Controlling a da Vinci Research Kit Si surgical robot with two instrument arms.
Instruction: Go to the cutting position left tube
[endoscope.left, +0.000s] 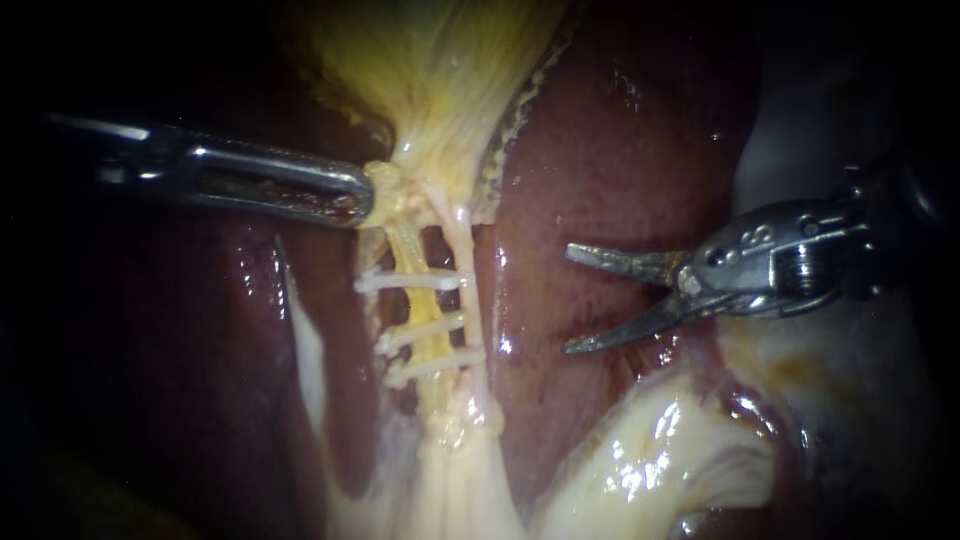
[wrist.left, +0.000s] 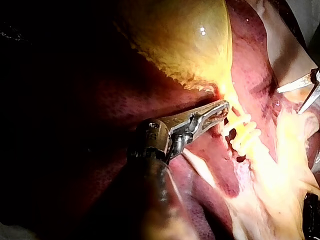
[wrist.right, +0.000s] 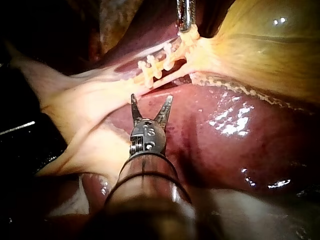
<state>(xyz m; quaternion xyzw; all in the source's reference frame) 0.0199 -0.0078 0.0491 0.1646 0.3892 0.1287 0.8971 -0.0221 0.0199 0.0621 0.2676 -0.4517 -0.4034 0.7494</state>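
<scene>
The right instrument (endoscope.left: 567, 300), a slender metal shaft ending in two thin pointed blades, is where the risk lies. Its jaws stand wide apart with nothing between them, hanging over the glossy dark-red liver (endoscope.left: 620, 150) with a lower blade that looks close to its surface. A low or hasty approach could nick the liver. Travelling too far could carry a blade past the target into the paler whitish strand just beside it. Closing against a clip instead of between clips would likely damage a clip rather than part the tube. The right wrist view shows the same open V (wrist.right: 151, 100) aimed at the clipped stretch but well apart from it. Ahead of it lies the left tube (endoscope.left: 420, 305), a thin yellow cord running down from the gallbladder neck (endoscope.left: 390, 190) along the liver's edge, crossed by three white clips (endoscope.left: 425, 330). The gaps between them look narrow, so the entry calls for care. Beyond, the left instrument (endoscope.left: 360, 195), a grey metal grasper, has its jaws closed on that neck, holding the yellow, bulging gallbladder (endoscope.left: 440, 70) taut.
</scene>
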